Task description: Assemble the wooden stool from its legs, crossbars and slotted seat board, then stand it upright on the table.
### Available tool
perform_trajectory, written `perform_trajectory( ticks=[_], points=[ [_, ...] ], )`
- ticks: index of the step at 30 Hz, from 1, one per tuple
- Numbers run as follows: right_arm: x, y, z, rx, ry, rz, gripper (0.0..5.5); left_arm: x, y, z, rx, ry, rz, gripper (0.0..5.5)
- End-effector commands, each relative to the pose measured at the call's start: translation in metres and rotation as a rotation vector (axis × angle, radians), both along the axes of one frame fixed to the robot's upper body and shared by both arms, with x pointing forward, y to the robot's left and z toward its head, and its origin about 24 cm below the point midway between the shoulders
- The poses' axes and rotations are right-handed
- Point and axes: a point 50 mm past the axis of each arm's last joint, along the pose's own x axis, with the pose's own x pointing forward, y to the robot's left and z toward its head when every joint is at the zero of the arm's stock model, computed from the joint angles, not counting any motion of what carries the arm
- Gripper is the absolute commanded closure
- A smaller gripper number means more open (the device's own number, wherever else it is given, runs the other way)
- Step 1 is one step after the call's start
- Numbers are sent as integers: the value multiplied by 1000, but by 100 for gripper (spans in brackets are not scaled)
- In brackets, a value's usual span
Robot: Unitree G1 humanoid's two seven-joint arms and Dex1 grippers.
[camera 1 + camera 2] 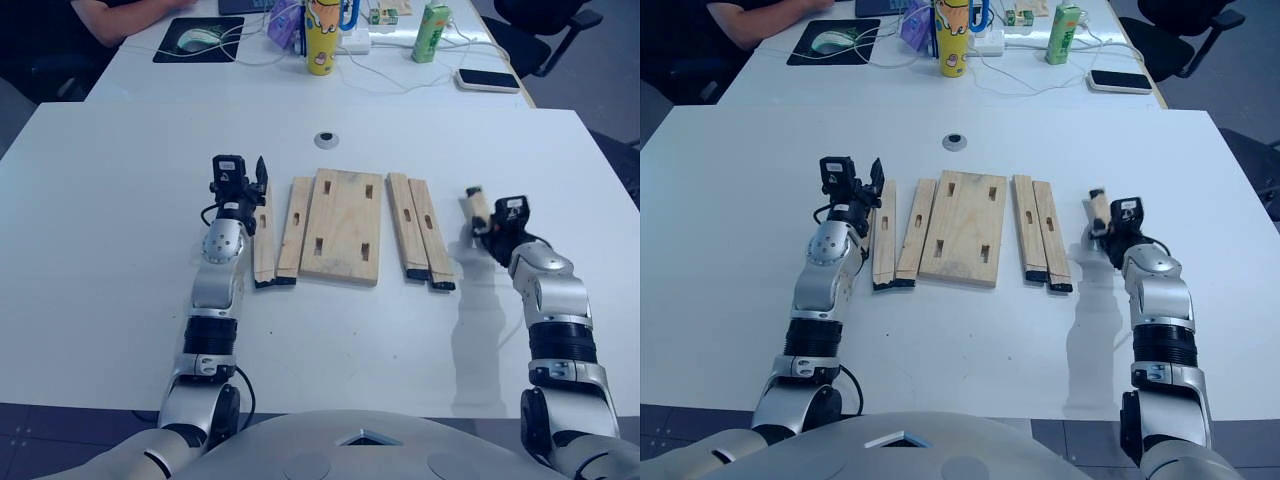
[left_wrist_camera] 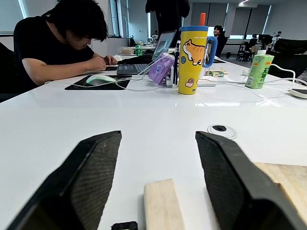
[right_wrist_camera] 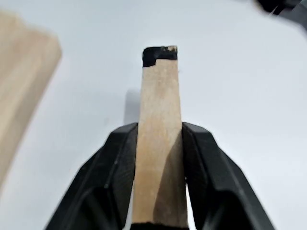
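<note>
The slotted seat board lies flat mid-table. Two legs lie side by side on its left, two more on its right. My left gripper is open, its fingers well above the far end of the outermost left leg without touching it. To the right of the right-hand legs, my right gripper is shut on a short crossbar with a black-tipped end, held just above the table.
A round cable grommet sits behind the board. On the rear desk are a yellow cup, a green carton, a phone, cables and a mouse pad. White tabletop stretches bare in front of the parts.
</note>
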Motion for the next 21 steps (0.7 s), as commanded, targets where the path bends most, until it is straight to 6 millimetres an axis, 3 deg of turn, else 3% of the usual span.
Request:
perform_trajectory(
  ticks=[1, 7, 12, 21],
  points=[
    [9, 71, 21, 176, -181, 308, 418, 0, -16, 14, -186, -7, -171, 262],
    [-12, 116, 12, 280, -139, 618, 418, -9, -47, 42, -432, 37, -504, 262],
    [-21, 121, 15, 332, -130, 759, 418, -20, -51, 57, -691, 81, -656, 262],
    [-30, 124, 24, 365, -191, 879, 418, -19, -52, 51, -747, 184, -684, 262]
  ],
)
